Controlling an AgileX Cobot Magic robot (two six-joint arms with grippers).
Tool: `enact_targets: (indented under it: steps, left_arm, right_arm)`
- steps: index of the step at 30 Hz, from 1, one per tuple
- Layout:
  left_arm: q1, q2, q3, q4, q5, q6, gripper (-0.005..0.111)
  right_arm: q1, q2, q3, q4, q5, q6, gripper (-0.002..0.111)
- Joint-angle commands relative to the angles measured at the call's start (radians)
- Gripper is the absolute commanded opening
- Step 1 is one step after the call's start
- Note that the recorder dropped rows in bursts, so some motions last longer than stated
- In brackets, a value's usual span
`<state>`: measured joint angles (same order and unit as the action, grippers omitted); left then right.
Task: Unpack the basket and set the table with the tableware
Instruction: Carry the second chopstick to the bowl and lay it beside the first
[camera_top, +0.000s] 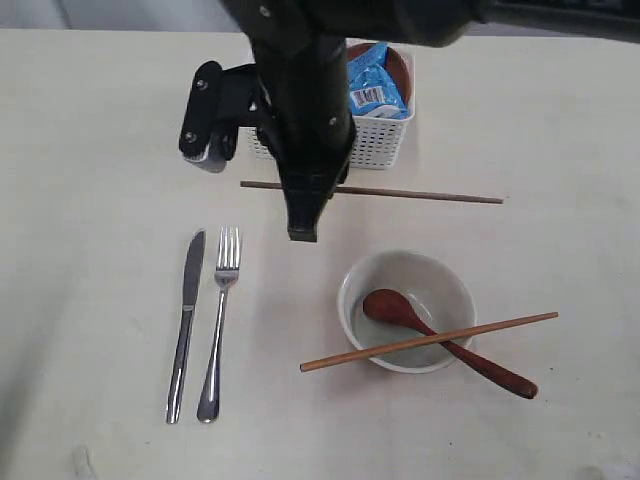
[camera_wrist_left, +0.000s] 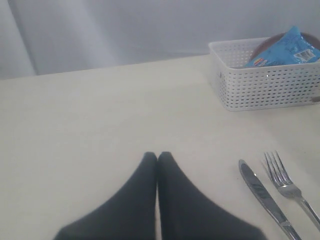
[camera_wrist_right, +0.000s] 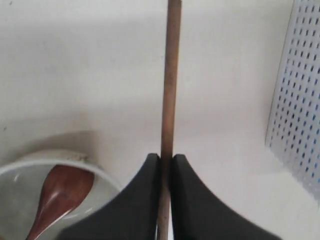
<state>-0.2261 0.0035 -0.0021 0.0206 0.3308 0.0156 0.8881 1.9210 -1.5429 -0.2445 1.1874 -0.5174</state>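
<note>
Pinches a wooden chopstick (camera_wrist_right: 170, 75) between the closed fingers of the right gripper (camera_wrist_right: 166, 159), the stick reaching straight out ahead of the tips and back under the palm. Holds it clear above the table (camera_top: 90, 300). Has the white lattice basket (camera_wrist_right: 300, 100) near one side of this gripper, holding a blue chips packet (camera_top: 377, 85) and a brown plate (camera_top: 400, 65). Has the off-white bowl (camera_top: 430, 285) near the other side, with the dark red-brown wooden spoon (camera_top: 390, 305) in it and a second chopstick (camera_top: 500, 327) across its rim. Presses the left gripper (camera_wrist_left: 157, 155) fully closed on nothing, over the table. Shows the steel knife (camera_wrist_left: 262, 195) beside those tips, the fork (camera_wrist_left: 287, 187) just past the knife, and the basket farther ahead on that same side.
</note>
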Motion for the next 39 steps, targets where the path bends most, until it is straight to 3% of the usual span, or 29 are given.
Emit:
enact_targets:
  steps: [1, 7, 14, 39]
  left_arm:
    - [-0.006, -0.004, 0.002, 0.005, -0.011, -0.004, 0.0]
    - [-0.006, -0.004, 0.002, 0.005, -0.011, -0.004, 0.0]
    - [-0.006, -0.004, 0.002, 0.005, -0.011, -0.004, 0.0]
    - [-0.006, -0.004, 0.002, 0.005, -0.011, -0.004, 0.0]
  right_arm:
    - [0.0, -0.141, 0.168, 0.041, -0.019, -0.036, 0.0]
    - [0.0, -0.246, 0.386, 0.067, -0.119, -0.138, 0.0]
    - [0.0, -0.252, 0.498, 0.067, -0.264, -0.161, 0.0]
    - [0.0, -0.252, 0.57, 0.154, -0.337, -0.324, 0.0]
